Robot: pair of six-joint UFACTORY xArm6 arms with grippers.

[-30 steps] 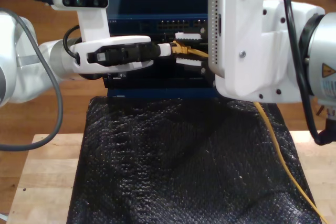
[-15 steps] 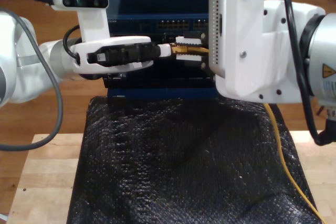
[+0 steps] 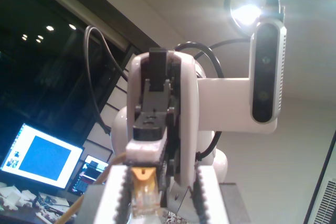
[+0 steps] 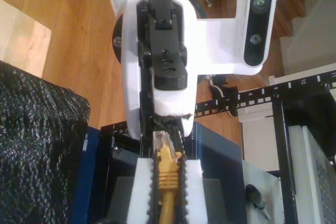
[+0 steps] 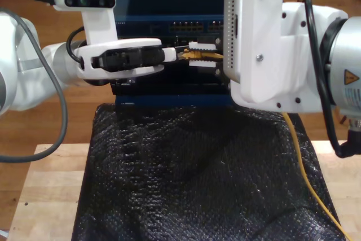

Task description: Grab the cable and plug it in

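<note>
Shifted slightly left in the exterior view: cable (image 5: 210, 55), clamped in my second gripper (image 5: 195, 54), plug offered between my first gripper's (image 5: 175, 55) parted jaws for handover.

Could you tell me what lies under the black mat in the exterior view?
A light wooden table shows beyond the black mat on both sides in the exterior view. The yellow cable trails over the mat's edge. The tabletop beneath the mat is covered.
</note>
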